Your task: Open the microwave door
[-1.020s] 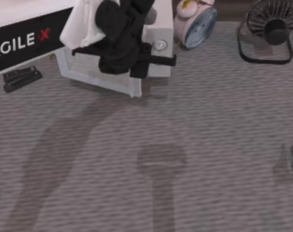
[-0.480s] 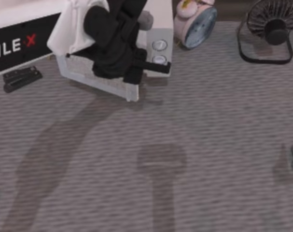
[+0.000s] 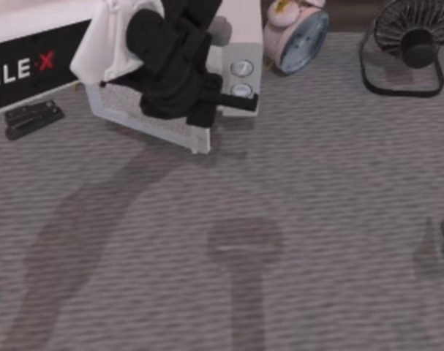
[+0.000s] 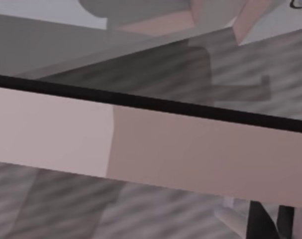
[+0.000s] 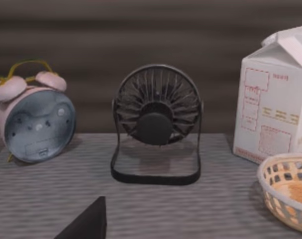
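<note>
Reaching over the microwave, left gripper at part-open microwave door, grip state unclear; right arm parked.

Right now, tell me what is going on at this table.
My left gripper is at the microwave at the far left of the table, working the microwave door. The door is swung partway open, its free edge angled out from the front, with the two knobs uncovered beside it. My right arm is parked at the table's right edge; its wrist view faces a pink alarm clock and a black fan.
</note>
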